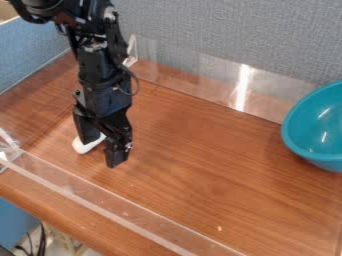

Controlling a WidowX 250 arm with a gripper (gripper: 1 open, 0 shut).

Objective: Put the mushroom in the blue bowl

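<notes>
The bench (pixel 214 180) is seen first, then the bowl (pixel 317 125) at its right edge, well apart from the tool (pixel 103 147). The tool is held wide, pointing down astride the mushroom (pixel 87 146), whose white stem shows between the fingers. The fingers should be closed squarely on the stem before lifting. No writing can be read.

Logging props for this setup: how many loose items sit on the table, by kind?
Mushroom, mostly hidden between the gripper fingers: 1
Blue bowl, at the right edge: 1
Total: 2
</notes>
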